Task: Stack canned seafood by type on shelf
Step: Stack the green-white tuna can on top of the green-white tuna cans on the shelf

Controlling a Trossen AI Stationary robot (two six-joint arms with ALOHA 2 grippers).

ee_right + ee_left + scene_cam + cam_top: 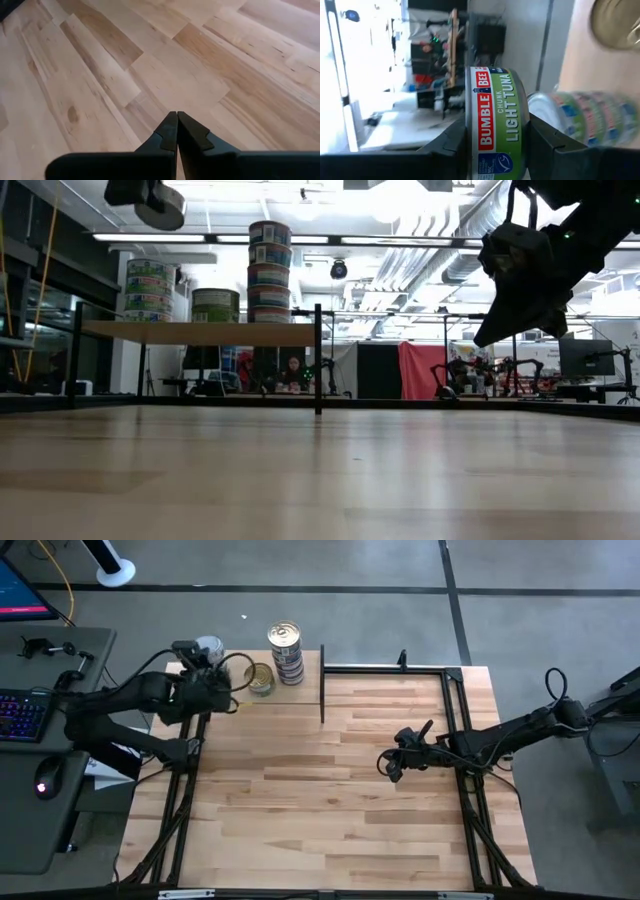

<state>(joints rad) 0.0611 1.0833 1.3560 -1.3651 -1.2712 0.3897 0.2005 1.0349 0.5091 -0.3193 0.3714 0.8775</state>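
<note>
The shelf (305, 690) (200, 332) stands at the table's far left on thin black uprights. On it are a tall stack of tins (287, 652) (268, 270), a lower stack (150, 290) and a green-labelled, gold-topped tin (262, 680). My left gripper (203, 652) is in the air by the shelf's left end. It is shut on a green-labelled tuna tin (495, 125) (160, 205). My right gripper (393, 764) (177, 117) is shut on nothing above the bare table, right of centre. My left gripper pinches the tuna tin between its two fingers (451, 142), one on each flat end. The green side label (512, 107) faces the wrist camera. The fingers come nearly level from the table's left side. The tin is lifted clear, higher than the shelf board.
A black metal frame (400, 668) runs along the table's far edge, right of the shelf, and down both sides. A desk with a keyboard (20, 710) and a mouse stands left of the table. The wide wooden tabletop (320, 810) lies between the arms.
</note>
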